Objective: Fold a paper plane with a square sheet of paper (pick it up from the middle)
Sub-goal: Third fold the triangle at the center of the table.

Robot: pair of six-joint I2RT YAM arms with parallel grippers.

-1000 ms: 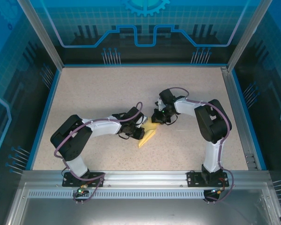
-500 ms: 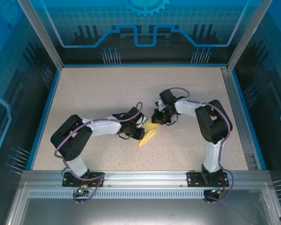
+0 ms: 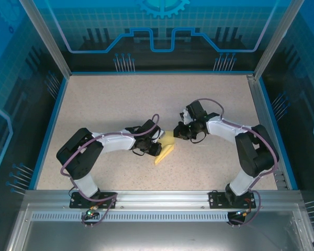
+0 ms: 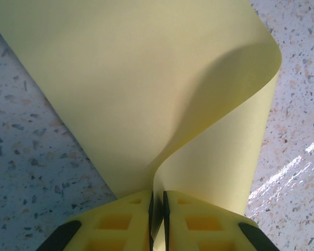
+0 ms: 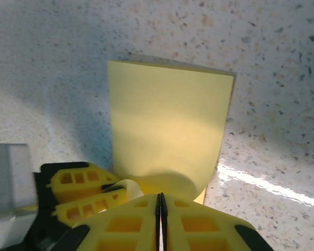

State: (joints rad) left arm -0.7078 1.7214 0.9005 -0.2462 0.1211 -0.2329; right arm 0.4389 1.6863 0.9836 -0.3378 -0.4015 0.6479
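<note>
While the left gripper (image 4: 157, 201) is clamped on a raised bend of the square sheet of paper (image 4: 136, 78), whose folded length is laid diagonally from near-left to far-right, the closed right gripper (image 5: 160, 197) is set at its far end, with no grip discernible.

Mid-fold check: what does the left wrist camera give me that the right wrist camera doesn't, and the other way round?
Left wrist: the yellow paper curls up in a loop and runs into the left gripper, shut on its edge. Right wrist: the paper's flat folded part with square corners, and the right gripper shut beside the left one's fingers; whether it grips paper is unclear. Both: yellow paper on the speckled table.
</note>
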